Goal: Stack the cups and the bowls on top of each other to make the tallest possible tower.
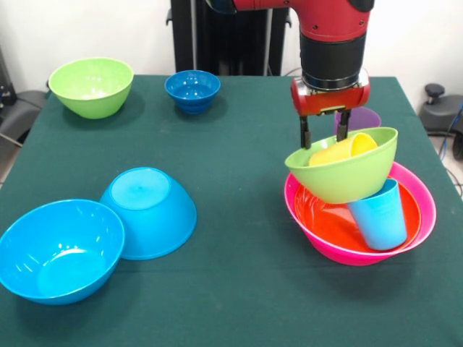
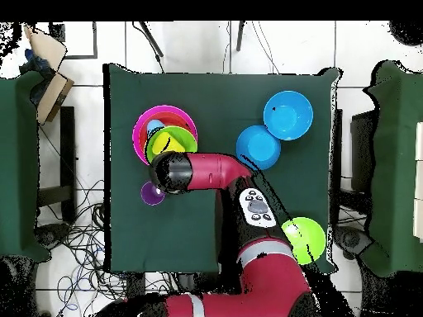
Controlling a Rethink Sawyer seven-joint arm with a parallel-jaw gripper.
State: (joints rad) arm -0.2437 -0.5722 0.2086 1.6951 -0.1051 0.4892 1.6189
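Note:
The tower stands at the right. A large pink bowl [image 1: 416, 224] holds an orange bowl [image 1: 325, 220]. A light blue cup [image 1: 380, 215] stands in the orange bowl. A lime green bowl [image 1: 347, 181] leans tilted on that cup, with a yellow cup [image 1: 346, 150] lying inside it. My gripper [image 1: 323, 136] hangs just above the green bowl's far rim. Its fingers [image 1: 305, 134] are spread apart and hold nothing. A purple cup [image 1: 362, 117] stands behind the tower. In the overhead view my arm [image 2: 202, 172] covers the gripper beside the pink bowl [image 2: 139, 130].
Two bright blue bowls sit front left, one upright [image 1: 58, 249] and one upside down [image 1: 148, 211]. A second lime green bowl [image 1: 90, 85] and a small dark-blue footed bowl [image 1: 192, 90] sit at the far left. The table edge lies close to the tower's right.

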